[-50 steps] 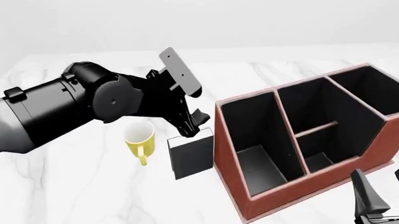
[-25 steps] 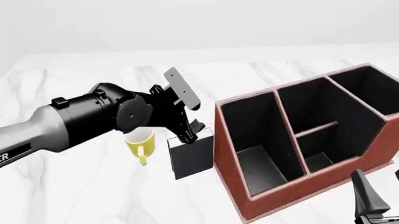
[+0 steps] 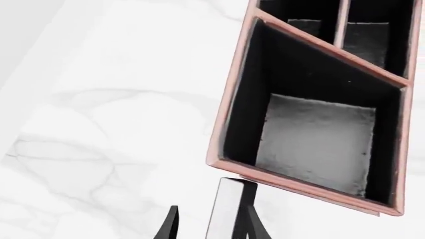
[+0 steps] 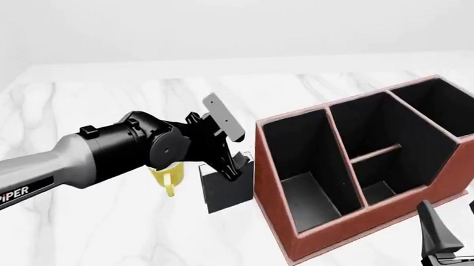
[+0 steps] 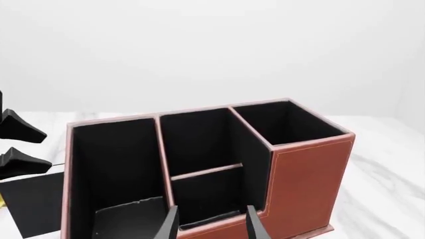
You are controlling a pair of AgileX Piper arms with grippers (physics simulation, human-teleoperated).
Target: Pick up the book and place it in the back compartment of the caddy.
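Beside the caddy's [image 4: 356, 164] near left wall stands the book [image 4: 227, 189], upright on the marble table [image 4: 82, 233], with the yellow mug [image 4: 167, 178] close on its far side, partly hidden by the arm. Left gripper [image 4: 231, 164] is positioned over the book's top edge; the left wrist view shows the jaws parted with one finger on each side of the book [image 3: 226, 209], apparently not yet closed on it. Right gripper [image 5: 211, 225] sits low at the near right, jaws moderately open, holding nothing. Step in hand, as judged: securing the grasp. Recommendation: descend a little further so the pads bear on the covers rather than the top edge, close squarely across the thickness, then lift straight up to clear the caddy wall and avoid knocking the mug. The back compartment [image 4: 379, 128] lies behind the low cross divider; carry the book upright and lower it in vertically.
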